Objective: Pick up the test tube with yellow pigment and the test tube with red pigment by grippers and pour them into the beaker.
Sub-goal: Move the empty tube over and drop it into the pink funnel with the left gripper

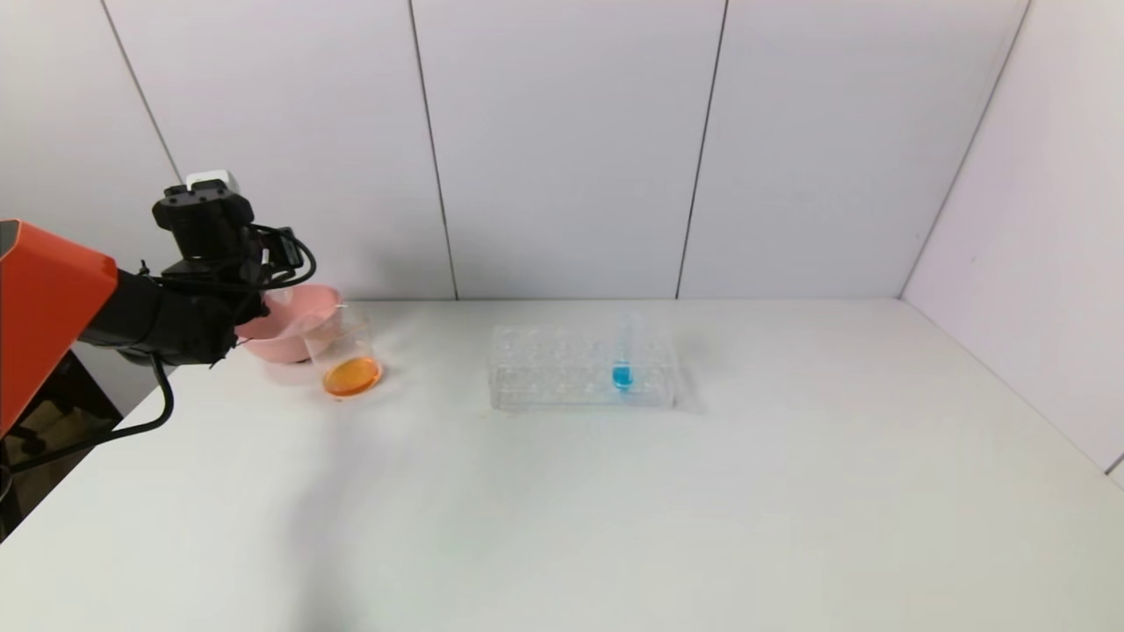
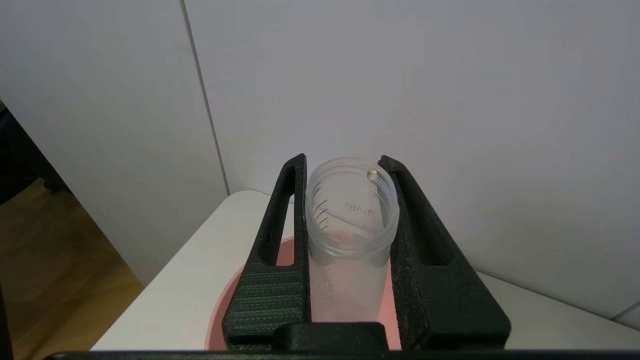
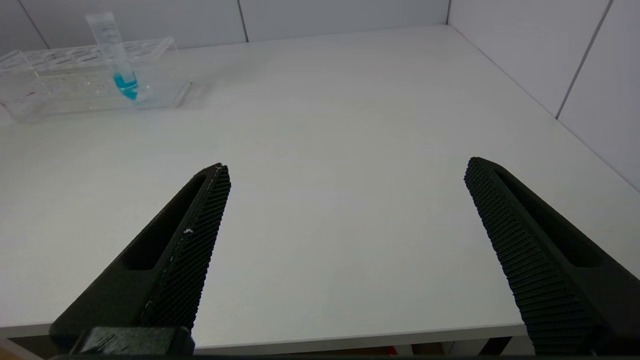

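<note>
Mid-left of the head view, the left gripper (image 2: 348, 210) clamps a light, slick, clear plastic tube (image 2: 350, 235), drained, around its upper body, over the pink bowl (image 1: 294, 329), while the right gripper (image 3: 345, 240) hangs released.

On the white table (image 1: 615, 509), the small clear cylindrical beaker (image 1: 345, 355) stands at the far left, just in front of and touching the pink plastic bowl (image 1: 290, 329). The clear plastic tube rack (image 1: 581, 367) sits well to the right of the beaker, near the table's middle, with the slim clear tube of blue liquid (image 1: 623, 355) upright in a hole toward its right end. The black pointed-finger left gripper (image 2: 347, 210) is above the pink bowl with an emptied clear graduated test tube (image 2: 350, 240) between its fingers, while the black pointed-finger right gripper (image 3: 345, 200) hangs at the table's near edge, to the right of the rack.
</note>
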